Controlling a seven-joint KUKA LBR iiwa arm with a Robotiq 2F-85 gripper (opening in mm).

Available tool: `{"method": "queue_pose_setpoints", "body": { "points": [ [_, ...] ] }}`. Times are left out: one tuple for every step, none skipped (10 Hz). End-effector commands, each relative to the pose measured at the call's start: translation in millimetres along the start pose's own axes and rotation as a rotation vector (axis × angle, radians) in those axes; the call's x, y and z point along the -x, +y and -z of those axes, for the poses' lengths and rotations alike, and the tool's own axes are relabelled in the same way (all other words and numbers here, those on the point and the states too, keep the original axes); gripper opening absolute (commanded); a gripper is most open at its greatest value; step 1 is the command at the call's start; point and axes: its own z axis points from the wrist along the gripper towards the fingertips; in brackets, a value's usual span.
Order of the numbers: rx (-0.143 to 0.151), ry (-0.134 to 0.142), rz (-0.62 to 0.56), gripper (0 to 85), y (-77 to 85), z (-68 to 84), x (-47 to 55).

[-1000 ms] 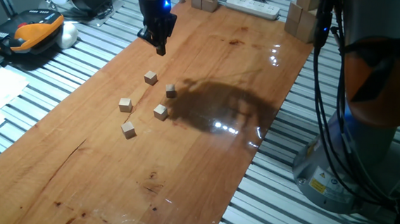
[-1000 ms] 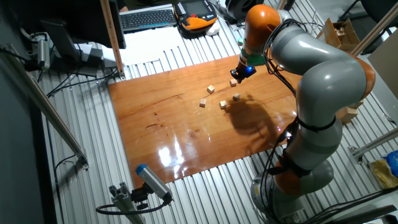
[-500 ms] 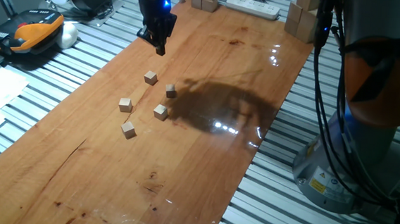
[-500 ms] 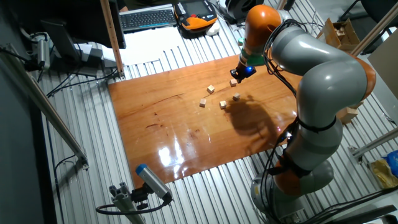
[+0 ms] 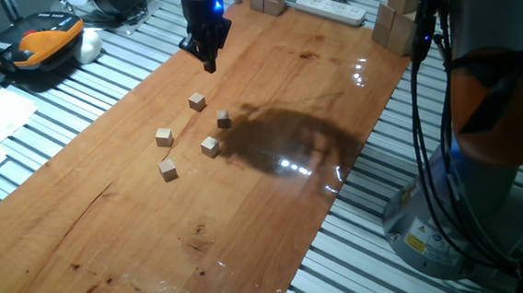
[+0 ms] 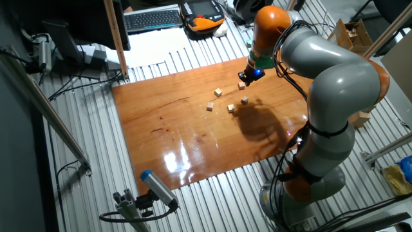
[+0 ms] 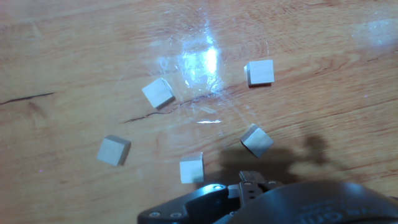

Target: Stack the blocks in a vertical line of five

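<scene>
Five small pale wooden cubes lie apart on the wooden table (image 5: 266, 211), none stacked: one (image 5: 196, 101), a second (image 5: 224, 119), a third (image 5: 163, 137), a fourth (image 5: 210, 146) and a fifth (image 5: 168, 169). The hand view shows all five, for example one (image 7: 260, 72), another (image 7: 158, 93) and a third (image 7: 191, 168). My black gripper (image 5: 209, 64) hangs above the table just beyond the far end of the cluster, holding nothing, its fingers drawn together to one tip. It also shows in the other fixed view (image 6: 246, 77), close to the nearest cube (image 6: 241, 84).
Larger pale wooden blocks (image 5: 395, 22) and a white power strip (image 5: 331, 8) stand at the table's far end. An orange and black device (image 5: 38, 43) and papers lie on the slatted bench to the left. The arm's base (image 5: 460, 207) stands to the right.
</scene>
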Motion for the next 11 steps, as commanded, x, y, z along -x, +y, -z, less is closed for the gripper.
{"method": "queue_pose_setpoints", "body": {
  "points": [
    [-0.003, 0.01, -0.007, 0.0, 0.2, -0.6, 0.1],
    [-0.012, 0.009, -0.01, 0.0, 0.2, -1.2, 0.0],
    [-0.017, 0.007, -0.013, 0.0, 0.1, -1.9, 0.1],
    [-0.018, 0.002, -0.02, 0.0, 0.2, -2.8, 0.3],
    [-0.022, -0.005, -0.029, 0.0, 0.3, -3.7, 0.5],
    [-0.024, -0.01, -0.041, 0.0, 0.3, -4.9, 0.7],
    [-0.024, -0.013, -0.058, 0.0, 0.3, -5.8, 0.9],
    [-0.028, -0.014, -0.081, 0.0, 0.4, -6.3, 1.1],
    [-0.021, -0.014, -0.136, 0.0, 0.7, -7.0, 1.3],
    [0.0, -0.01, -0.181, 0.0, 1.0, -8.7, 1.9],
    [0.019, -0.016, -0.225, 0.0, 1.6, -11.6, 2.8]
  ]
}}
